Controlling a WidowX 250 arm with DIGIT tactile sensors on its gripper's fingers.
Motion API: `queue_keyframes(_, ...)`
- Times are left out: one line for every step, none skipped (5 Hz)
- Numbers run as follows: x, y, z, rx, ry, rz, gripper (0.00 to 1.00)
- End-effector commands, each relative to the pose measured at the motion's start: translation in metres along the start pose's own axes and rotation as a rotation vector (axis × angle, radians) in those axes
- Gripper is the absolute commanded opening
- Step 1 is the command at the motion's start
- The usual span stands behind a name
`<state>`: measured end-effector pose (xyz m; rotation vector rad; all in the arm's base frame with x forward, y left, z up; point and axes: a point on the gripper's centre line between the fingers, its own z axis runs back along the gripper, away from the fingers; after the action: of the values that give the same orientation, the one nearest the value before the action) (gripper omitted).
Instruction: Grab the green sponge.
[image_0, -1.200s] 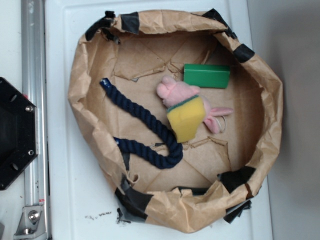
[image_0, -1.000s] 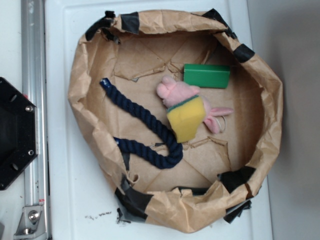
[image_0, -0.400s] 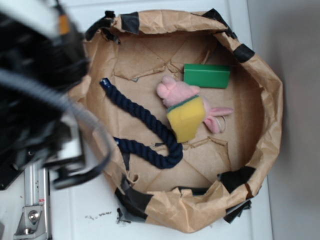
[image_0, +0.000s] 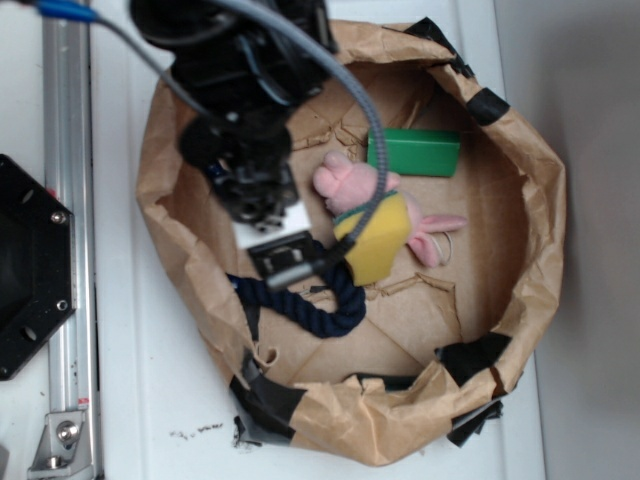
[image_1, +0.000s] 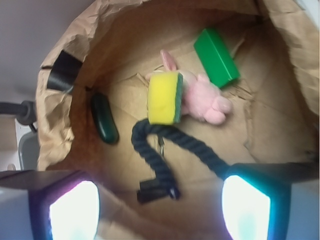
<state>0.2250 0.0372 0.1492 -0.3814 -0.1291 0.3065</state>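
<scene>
Gripper (image_0: 262, 205) now swung in over the bag, jaws apart, empty; green sponge (image_0: 414, 152) untouched — approach only.

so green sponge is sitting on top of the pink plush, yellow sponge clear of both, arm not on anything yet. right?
Swapped. In the exterior view the yellow sponge lies on the pink plush; the green sponge sits apart on the paper, beside the toy. The wrist view shows the same. The gripper is over the rope side, touching none of the three.
</scene>
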Motion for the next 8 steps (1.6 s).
queue_keyframes(0.014, -0.010, -0.046, -0.064, -0.035, -0.142, 1.00)
queue_keyframes(0.029, -0.016, -0.061, 0.029, -0.063, -0.183, 1.00)
queue_keyframes(0.041, -0.019, -0.076, 0.052, -0.055, -0.207, 1.00)
queue_keyframes(0.047, -0.019, -0.096, 0.123, -0.030, -0.207, 0.59)
queue_keyframes(0.050, -0.018, -0.103, 0.174, -0.017, -0.184, 0.00)
queue_keyframes(0.055, -0.028, -0.085, 0.203, 0.004, -0.226, 0.00)
queue_keyframes(0.058, -0.047, -0.041, 0.320, -0.048, -0.298, 0.00)
queue_keyframes(0.056, -0.051, 0.005, 0.470, -0.055, -0.261, 0.00)
